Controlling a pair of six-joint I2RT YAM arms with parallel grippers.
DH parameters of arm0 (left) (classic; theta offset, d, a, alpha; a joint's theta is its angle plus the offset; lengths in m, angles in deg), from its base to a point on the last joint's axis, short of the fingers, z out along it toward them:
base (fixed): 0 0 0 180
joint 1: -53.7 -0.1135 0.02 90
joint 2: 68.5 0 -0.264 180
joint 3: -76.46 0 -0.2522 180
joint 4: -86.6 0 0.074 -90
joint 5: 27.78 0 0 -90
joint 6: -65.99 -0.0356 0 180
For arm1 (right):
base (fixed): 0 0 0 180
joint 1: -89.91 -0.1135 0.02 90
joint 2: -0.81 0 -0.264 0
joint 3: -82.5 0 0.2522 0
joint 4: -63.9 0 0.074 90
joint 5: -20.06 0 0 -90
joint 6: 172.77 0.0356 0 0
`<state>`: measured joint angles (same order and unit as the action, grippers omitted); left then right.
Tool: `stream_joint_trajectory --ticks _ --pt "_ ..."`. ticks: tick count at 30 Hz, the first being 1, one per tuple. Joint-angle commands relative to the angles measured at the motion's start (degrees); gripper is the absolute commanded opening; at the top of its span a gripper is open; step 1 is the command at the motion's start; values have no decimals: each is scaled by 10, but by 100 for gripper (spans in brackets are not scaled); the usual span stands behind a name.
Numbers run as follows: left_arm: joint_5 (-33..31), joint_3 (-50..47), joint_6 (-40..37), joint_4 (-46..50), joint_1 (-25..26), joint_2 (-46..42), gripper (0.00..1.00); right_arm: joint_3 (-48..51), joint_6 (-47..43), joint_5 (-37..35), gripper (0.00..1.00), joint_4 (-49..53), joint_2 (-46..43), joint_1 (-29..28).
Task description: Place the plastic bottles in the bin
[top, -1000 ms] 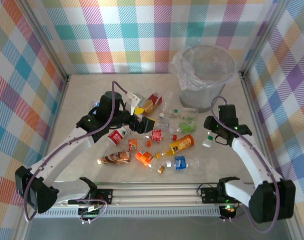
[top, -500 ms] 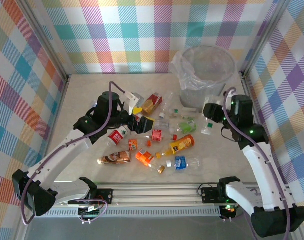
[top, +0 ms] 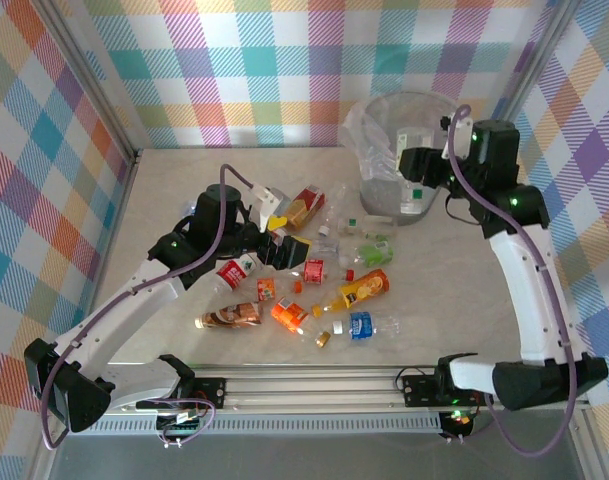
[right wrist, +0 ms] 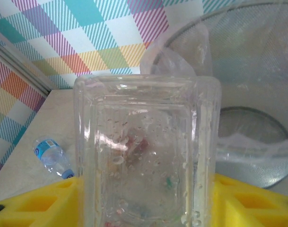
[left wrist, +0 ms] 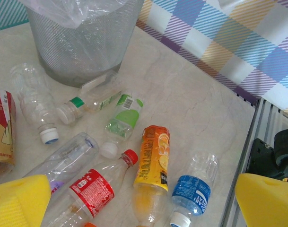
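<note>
The right end effector [top: 417,170] is clamped on a clear bottle [right wrist: 144,156] that hangs roughly upright beneath it, level with the rim of the bin [top: 376,180] in the tabletop's far right corner. From the wrist view the bin's mouth lies just ahead and to the right, so a release probably calls for a little more forward reach. The left end effector [top: 290,250], spread wide and empty, hovers over the loose bottles [left wrist: 154,156] mid-tabletop and is the nearer arm to them.
</note>
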<state>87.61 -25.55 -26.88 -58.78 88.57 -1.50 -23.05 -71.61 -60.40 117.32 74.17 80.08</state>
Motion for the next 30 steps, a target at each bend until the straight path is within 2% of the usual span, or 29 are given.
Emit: stream_joint_trajectory --ticks 1,5,12,22,30 --pt "6 8 -9 4 10 -4 100 -54 -27 1 61 12 29 -3" --pt "14 10 -6 3 17 -7 100 -93 -31 -11 61 6 71 -2" --pt "-7 10 -25 16 23 -17 100 -185 -42 -46 60 8 155 2" --pt "26 12 -26 17 29 -17 100 -331 -67 -60 59 53 275 25" --pt "49 5 -11 -1 31 -16 100 -385 -68 -61 59 79 351 50"
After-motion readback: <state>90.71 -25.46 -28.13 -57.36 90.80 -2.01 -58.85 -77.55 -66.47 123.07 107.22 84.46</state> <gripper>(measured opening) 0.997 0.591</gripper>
